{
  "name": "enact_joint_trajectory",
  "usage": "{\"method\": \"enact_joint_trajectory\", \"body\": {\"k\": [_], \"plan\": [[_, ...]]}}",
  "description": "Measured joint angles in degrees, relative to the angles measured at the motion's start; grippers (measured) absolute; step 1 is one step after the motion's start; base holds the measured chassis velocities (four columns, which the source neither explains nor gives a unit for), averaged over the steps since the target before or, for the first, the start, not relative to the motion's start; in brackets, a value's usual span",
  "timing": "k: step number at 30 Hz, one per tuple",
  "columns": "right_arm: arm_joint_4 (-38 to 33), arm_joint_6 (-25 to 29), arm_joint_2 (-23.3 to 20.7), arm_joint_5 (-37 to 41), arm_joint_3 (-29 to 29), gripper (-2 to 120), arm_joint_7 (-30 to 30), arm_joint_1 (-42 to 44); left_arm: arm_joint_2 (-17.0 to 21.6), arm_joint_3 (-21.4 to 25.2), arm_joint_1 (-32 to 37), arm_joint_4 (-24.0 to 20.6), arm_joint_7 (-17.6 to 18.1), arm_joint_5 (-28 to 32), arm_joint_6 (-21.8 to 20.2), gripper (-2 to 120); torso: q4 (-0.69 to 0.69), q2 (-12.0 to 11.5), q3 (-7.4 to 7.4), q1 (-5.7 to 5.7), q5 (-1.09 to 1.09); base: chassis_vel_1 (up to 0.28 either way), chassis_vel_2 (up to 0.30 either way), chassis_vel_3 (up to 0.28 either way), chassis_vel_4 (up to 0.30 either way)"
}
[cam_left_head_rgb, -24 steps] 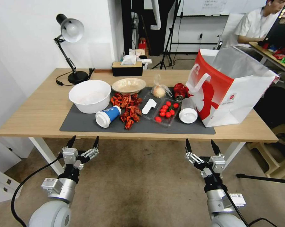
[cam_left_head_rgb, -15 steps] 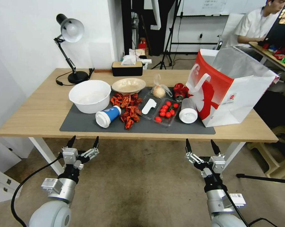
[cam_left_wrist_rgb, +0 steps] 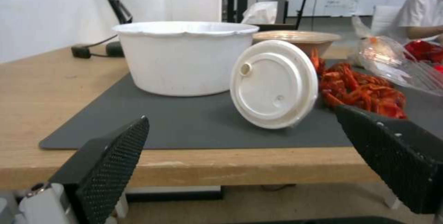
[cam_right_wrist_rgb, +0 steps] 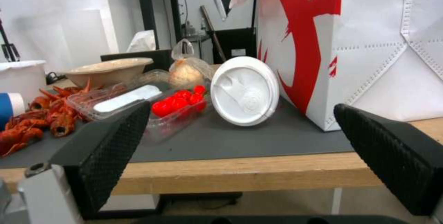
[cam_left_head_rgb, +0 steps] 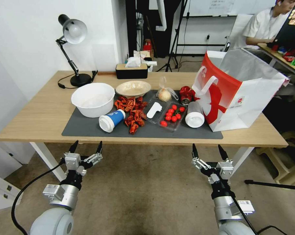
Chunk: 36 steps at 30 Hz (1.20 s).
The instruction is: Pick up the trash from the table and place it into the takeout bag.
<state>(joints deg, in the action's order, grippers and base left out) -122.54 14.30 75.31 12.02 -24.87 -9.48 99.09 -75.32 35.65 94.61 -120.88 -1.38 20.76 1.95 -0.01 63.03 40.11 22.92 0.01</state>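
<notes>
Light-wood tabletop [cam_left_head_rgb: 39, 117] with a dark grey mat [cam_left_head_rgb: 88, 129] stands ahead of me in a workshop room. My left end effector [cam_left_head_rgb: 86, 147] is held level in front of the tabletop's near edge, a little above its height, fingers spread wide, holding nothing. My right end effector [cam_left_head_rgb: 206, 148] is held likewise in front of the near edge farther right, fingers wide apart and empty.

Straight ahead of the left one, a blue-white lidded paper cup [cam_left_head_rgb: 110, 120] lies on its side on the mat, lid toward me, just beside a large white bowl [cam_left_head_rgb: 93, 99]. Red crayfish shells [cam_left_head_rgb: 132, 111] are heaped next to the cup, with a shallow beige bowl [cam_left_head_rgb: 133, 88] behind them. A clear tray of cherry tomatoes [cam_left_head_rgb: 172, 115] sits mid-mat, and a clear bag with a pale lump [cam_left_head_rgb: 165, 94] lies behind it.

Ahead of the right one, a white cup [cam_left_head_rgb: 195, 115] lies on its side, lid facing me, touching the takeout bag [cam_left_head_rgb: 248, 98]. This bag stands upright and open at the tabletop's right end. A crushed red can [cam_left_head_rgb: 186, 94] rests behind the white cup, against the bag.

A desk lamp [cam_left_head_rgb: 72, 49] and tissue box [cam_left_head_rgb: 131, 70] stand along the far edge.
</notes>
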Motion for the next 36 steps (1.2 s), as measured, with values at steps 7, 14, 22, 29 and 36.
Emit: {"method": "enact_joint_trajectory", "body": {"k": [7,14,22,29,36], "plan": [[-2.6,-10.0,0.8,-0.1,-1.3,100,1.7,-1.5,0.3,-1.3,-1.4,-5.1,7.5,3.5,-11.2,100,0.01,0.0,0.0,0.0,-0.01,0.0,0.0,0.0,0.0],[-5.2,-20.5,1.7,-0.3,-2.6,100,3.5,-3.1,0.6,-2.6,-2.6,-10.1,14.7,6.8,-21.9,100,0.0,0.0,0.0,0.0,-0.01,0.0,0.0,0.0,0.0],[-8.3,-32.6,2.7,-0.5,-4.1,100,5.6,-5.0,0.6,-2.7,-3.0,-11.5,16.4,8.1,-24.6,100,0.01,0.0,0.0,0.0,-0.01,0.0,0.0,0.0,0.0],[-11.6,-35.9,1.1,1.9,-9.6,100,6.9,-8.5,0.7,-2.7,-3.0,-11.3,16.1,8.1,-24.0,100,0.02,0.0,0.0,0.0,-0.04,0.0,0.0,0.0,0.0],[-11.4,-35.9,1.0,2.2,-10.0,100,7.0,-8.8,0.7,-2.4,-2.8,-11.3,15.8,8.0,-23.9,100,0.01,0.0,0.0,0.0,0.0,0.0,0.0,0.0,0.0]]}}
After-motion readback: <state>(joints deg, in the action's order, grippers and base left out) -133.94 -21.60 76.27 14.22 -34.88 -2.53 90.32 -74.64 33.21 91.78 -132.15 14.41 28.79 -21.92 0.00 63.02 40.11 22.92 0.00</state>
